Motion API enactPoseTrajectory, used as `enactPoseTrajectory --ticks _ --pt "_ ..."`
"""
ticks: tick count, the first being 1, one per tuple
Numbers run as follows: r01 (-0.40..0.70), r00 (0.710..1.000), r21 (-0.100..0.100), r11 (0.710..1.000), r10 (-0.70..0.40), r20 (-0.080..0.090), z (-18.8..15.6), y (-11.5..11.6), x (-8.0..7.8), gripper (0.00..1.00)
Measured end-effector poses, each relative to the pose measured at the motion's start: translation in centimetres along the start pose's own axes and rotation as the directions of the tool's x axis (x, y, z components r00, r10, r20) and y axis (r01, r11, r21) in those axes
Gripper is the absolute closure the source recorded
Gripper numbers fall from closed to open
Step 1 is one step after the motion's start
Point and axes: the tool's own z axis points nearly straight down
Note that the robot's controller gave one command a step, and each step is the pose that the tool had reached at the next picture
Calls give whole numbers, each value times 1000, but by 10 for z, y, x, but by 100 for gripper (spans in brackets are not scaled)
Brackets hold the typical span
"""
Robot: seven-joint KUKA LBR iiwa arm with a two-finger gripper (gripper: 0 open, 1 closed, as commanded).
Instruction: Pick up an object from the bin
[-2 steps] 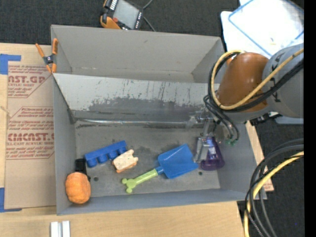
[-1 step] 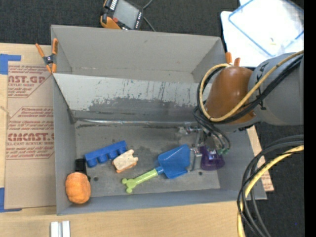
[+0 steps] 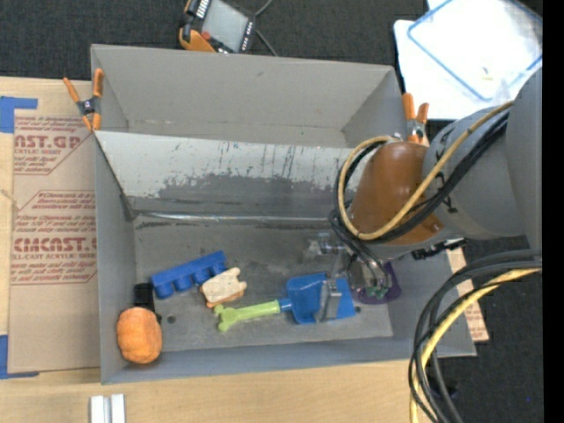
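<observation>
My gripper low at right of bin, over blue scoop w/ green handle, purple bit beside, can't tell if open or shut

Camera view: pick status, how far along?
Done: the hand is low at the right end of the bin, at the blue scoop-like piece beside the green tool. In hand: the grasp, but a grip cannot be confirmed. Left: the lift out. The blue piece lies on the floor, as does the orange ball.
</observation>
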Motion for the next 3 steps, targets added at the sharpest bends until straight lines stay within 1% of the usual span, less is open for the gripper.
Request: enactPoseTrajectory --ticks 1,2,3 --pt "150 989 0 989 -150 -4 6 8 18 0" --pt "57 998 0 998 -57 5 6 57 -3 100" --pt "57 998 0 998 -57 5 6 57 -3 100"
